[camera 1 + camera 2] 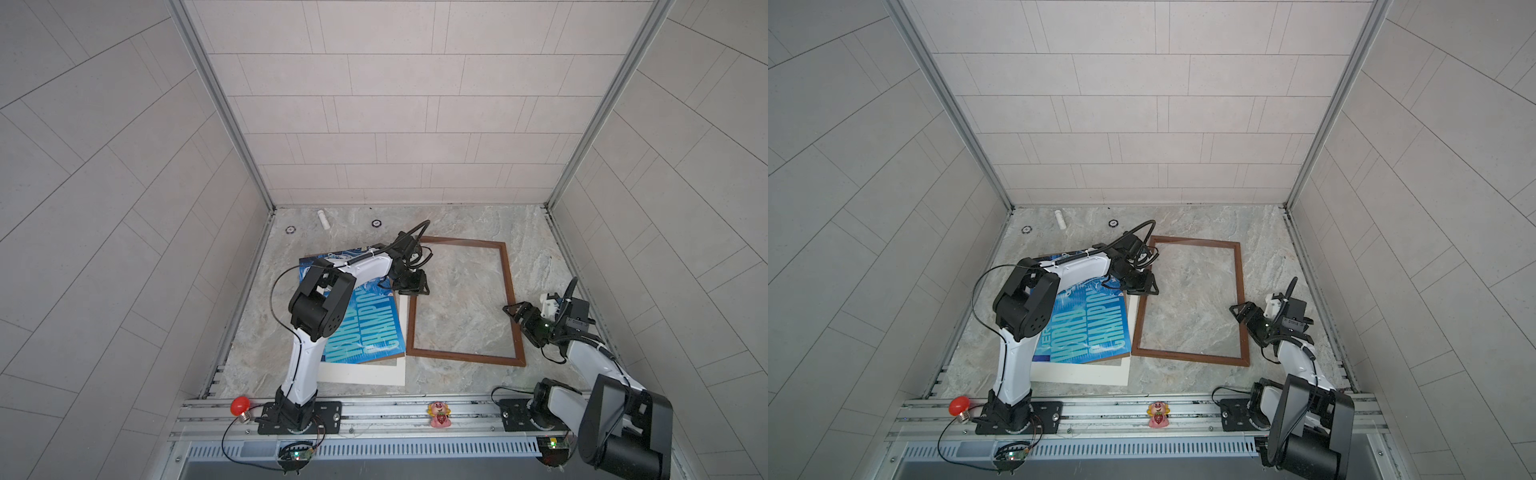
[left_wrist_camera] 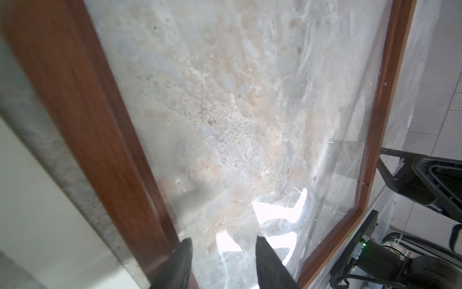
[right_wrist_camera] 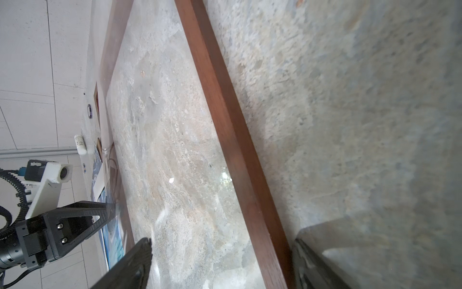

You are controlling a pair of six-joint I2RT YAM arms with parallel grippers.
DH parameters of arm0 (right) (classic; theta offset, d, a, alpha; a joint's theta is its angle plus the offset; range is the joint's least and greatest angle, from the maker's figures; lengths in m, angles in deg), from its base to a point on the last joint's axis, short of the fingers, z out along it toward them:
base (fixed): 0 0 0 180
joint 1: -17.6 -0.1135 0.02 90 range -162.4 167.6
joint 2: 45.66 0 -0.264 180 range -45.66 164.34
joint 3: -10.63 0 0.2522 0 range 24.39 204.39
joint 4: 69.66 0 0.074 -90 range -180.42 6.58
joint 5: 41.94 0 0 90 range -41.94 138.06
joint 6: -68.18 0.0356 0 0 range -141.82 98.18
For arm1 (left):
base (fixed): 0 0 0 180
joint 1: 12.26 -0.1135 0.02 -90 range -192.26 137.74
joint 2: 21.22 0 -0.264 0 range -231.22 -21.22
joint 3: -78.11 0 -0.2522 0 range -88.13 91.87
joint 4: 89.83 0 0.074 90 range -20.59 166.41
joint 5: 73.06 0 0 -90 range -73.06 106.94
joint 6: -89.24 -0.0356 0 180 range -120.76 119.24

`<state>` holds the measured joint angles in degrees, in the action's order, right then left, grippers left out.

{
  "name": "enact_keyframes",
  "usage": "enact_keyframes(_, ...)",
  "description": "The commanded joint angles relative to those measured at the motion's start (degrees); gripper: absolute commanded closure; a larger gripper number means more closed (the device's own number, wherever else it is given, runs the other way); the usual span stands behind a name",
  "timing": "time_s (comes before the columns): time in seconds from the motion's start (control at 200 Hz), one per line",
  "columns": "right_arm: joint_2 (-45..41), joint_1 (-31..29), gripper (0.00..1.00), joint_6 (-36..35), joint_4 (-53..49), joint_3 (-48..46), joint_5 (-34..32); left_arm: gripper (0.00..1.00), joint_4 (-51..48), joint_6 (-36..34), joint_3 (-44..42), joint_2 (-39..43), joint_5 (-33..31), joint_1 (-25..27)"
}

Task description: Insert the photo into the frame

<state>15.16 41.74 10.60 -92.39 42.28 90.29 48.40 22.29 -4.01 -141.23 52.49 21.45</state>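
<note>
fingers (image 3: 136, 265) of the right gripper (image 3: 222, 241) spread wide astride the frame (image 1: 465, 357) at its right rail; left gripper (image 2: 223, 239) half-parted, gripping nothing, at the left rail beside the photo (image 1: 374, 328).

The photo (image 1: 365, 330) is flat and face up: blue, with pale "WORLD CHAMPION" lettering running sideways. The frame (image 1: 465, 358), thin dark brown wood, lies flat just right of it, with the tabletop (image 1: 461, 303) showing through.
</note>
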Motion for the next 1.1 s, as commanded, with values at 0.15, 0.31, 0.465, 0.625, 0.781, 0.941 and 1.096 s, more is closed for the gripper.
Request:
enact_keyframes(0.15,1.3,-0.4,0.16,0.0,-2.8,-0.9,-1.4,0.55,7.5,4.3,-4.6,4.9,6.2,0.1)
enact_keyframes(0.31,1.4,-0.4,0.16,0.0,-2.7,-0.9,-1.6,0.55,14.1,9.1,-8.6,7.7,8.9,-0.5)
enact_keyframes(0.465,1.7,-0.4,0.16,-0.1,-2.4,-0.8,-1.6,0.54,20.5,13.9,-11.3,8.9,11.7,-0.8)
enact_keyframes(0.625,2.2,-0.4,0.16,-0.1,-2.3,-0.9,-1.5,0.54,30.0,20.6,-15.2,9.6,14.1,-0.8)
enact_keyframes(0.781,2.5,-0.3,0.16,0.0,-2.1,-0.8,-1.5,0.54,40.0,27.0,-19.5,10.0,15.6,-1.0)
enact_keyframes(0.941,2.6,-0.4,0.16,-0.1,-2.2,-0.8,-1.5,0.54,42.4,28.4,-21.9,12.1,13.8,-1.9)
enact_keyframes(1.096,2.4,-0.4,0.16,0.0,-2.5,-0.8,-1.4,0.54,54.2,36.0,-25.7,12.9,13.7,-2.9)
